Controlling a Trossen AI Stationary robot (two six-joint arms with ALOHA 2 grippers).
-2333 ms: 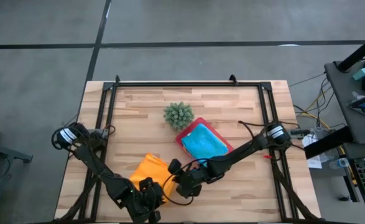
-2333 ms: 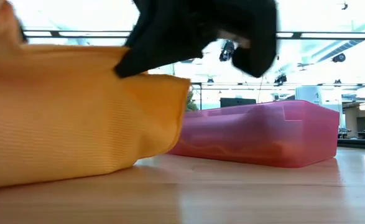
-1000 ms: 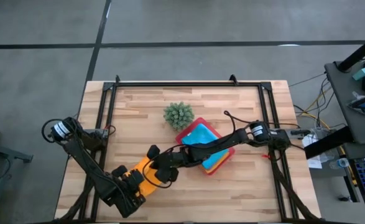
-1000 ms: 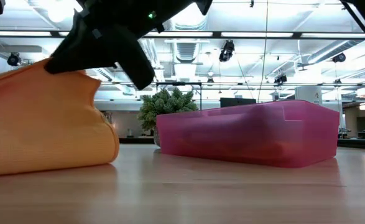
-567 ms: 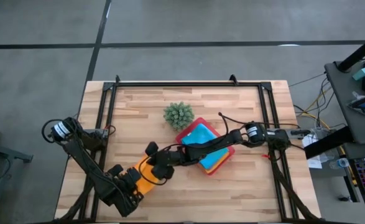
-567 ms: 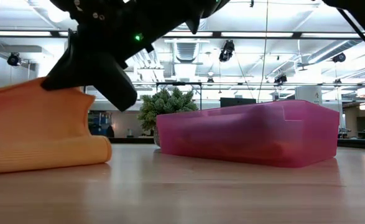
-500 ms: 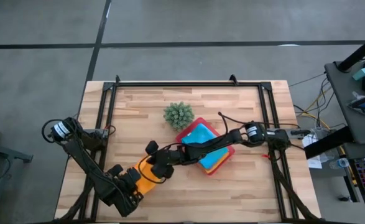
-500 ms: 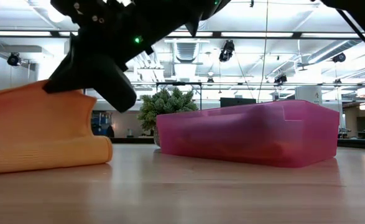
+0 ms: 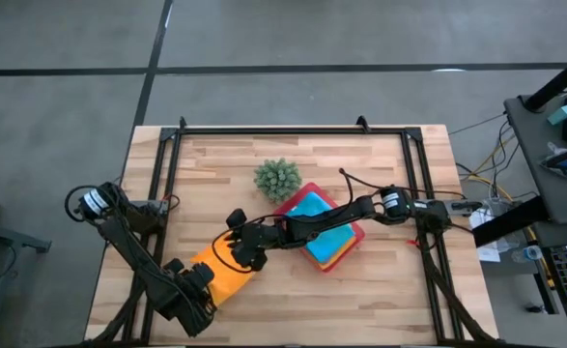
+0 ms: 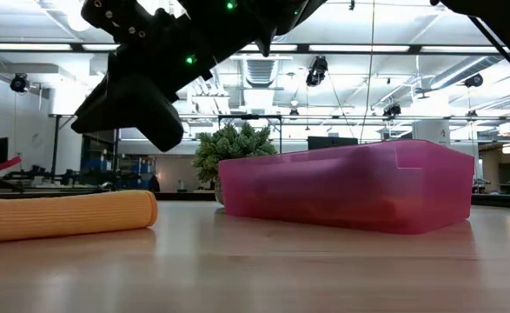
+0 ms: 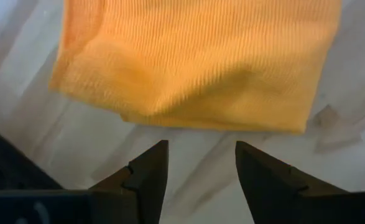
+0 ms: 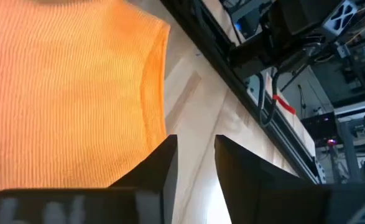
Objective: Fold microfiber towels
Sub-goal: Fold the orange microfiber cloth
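While both arms crowd the front left part of the table (image 9: 380, 290), an orange microfiber towel (image 9: 227, 273) lies flat on the wood there, doubled over, with a rounded fold edge showing in the low view. No finger grips it. The left gripper (image 11: 198, 165) sits just beside the towel's near edge, its two fingers parted with bare table between them and nothing held. The right gripper (image 12: 193, 155) hangs over the towel's far side, fingers parted by a narrow gap, also empty.

Near the table's middle stands a pink tray (image 9: 349, 251) holding a light blue towel (image 9: 320, 220), with what may be slivers of yellow and lime cloth under it, though that is hard to make out from above. A small spiky green plant (image 9: 277, 178) stands just behind the tray.

By the look of it, a fold on the orange towel has just been laid down and released. The next move probably calls for either a second fold or carrying the folded cloth to the tray, which means re-gripping an edge without dragging the layers apart.
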